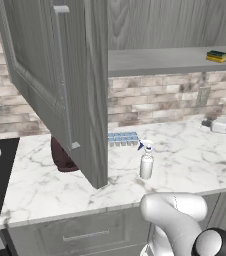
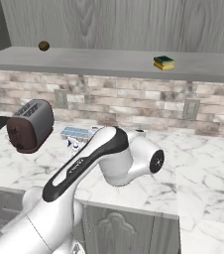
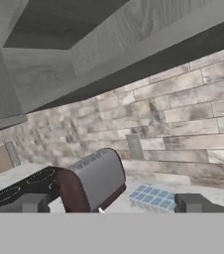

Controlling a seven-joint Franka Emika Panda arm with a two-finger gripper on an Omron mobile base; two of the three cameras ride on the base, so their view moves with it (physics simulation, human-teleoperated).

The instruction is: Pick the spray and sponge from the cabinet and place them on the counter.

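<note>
The spray [image 1: 146, 161] stands upright on the counter [image 1: 185, 165], just in front of the pale blue ice-cube tray [image 1: 122, 138], so that half of the job looks done. The sponge [image 2: 164, 63] is what is left: it lies flat on the cabinet [image 1: 60, 75] shelf, far right along it, yellow with the green layer on top, its long side running roughly along the shelf edge. The gripper [image 3: 111, 207] sits low over the counter with its fingers spread wide and nothing between them, looking past the toaster [image 3: 91, 181] at the brick wall, the underside of the shelf hanging overhead. So the whole next move turns on one relation: the sponge lies above the hand and off to its right, up over the shelf lip. By this reading the arm has to climb and swing right before reaching in, and the open door [image 1: 50, 85] on the left is well clear of that path.
</note>
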